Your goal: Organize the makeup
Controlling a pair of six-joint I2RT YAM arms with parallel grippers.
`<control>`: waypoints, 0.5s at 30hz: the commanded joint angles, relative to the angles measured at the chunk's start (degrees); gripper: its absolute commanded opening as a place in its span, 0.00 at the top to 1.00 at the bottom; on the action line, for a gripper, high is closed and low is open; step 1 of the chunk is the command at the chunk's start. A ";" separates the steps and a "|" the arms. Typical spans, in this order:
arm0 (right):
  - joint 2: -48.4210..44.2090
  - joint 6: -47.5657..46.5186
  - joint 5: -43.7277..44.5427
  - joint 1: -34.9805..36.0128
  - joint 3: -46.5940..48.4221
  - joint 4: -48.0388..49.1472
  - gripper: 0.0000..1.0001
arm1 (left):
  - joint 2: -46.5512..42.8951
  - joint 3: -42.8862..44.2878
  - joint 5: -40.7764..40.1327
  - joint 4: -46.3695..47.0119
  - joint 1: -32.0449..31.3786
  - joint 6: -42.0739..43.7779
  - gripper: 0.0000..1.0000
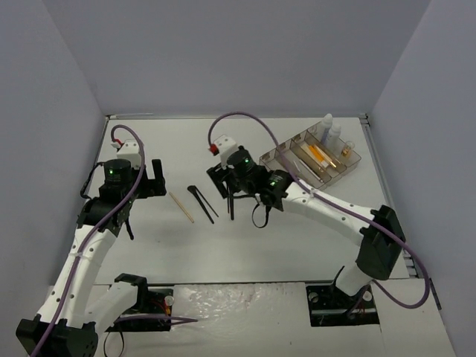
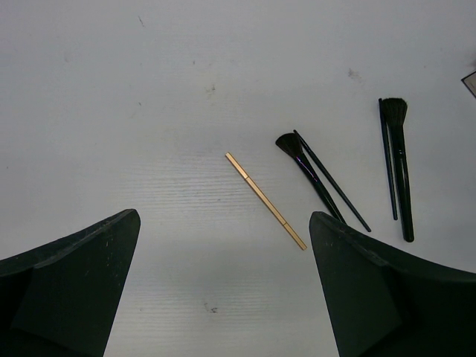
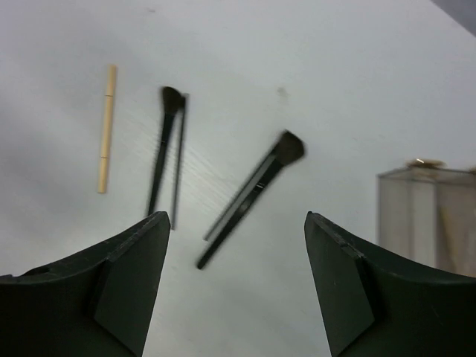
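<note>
A thin tan stick point(image 1: 181, 207) lies on the white table, also in the left wrist view point(image 2: 265, 201) and the right wrist view point(image 3: 106, 128). Right of it lie two black brushes point(image 1: 202, 203) point(image 2: 316, 178) point(image 3: 165, 156). Another black brush pair point(image 1: 230, 205) point(image 2: 398, 167) point(image 3: 249, 197) lies just under my right gripper point(image 1: 223, 184) point(image 3: 236, 217), which is open and empty above them. My left gripper point(image 1: 158, 178) point(image 2: 224, 216) is open and empty, left of the stick. Two white bottles point(image 1: 328, 129), an orange tube point(image 1: 320, 155) and an amber vial point(image 1: 346, 151) sit in the tray.
The clear smoky divided tray point(image 1: 277, 158) stands at the back right, and its corner shows in the right wrist view point(image 3: 428, 216). Grey walls close the table on three sides. A purple cable loops over the right arm point(image 1: 335, 212).
</note>
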 commanded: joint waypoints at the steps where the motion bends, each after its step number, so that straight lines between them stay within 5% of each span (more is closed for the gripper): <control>1: 10.82 5.36 2.96 7.54 5.31 8.66 0.30 | -3.96 0.47 -3.39 3.37 0.57 -0.83 0.03; 15: 32.22 6.20 2.81 12.17 19.66 13.92 0.40 | -11.57 -2.10 -10.19 6.12 0.93 -1.53 0.03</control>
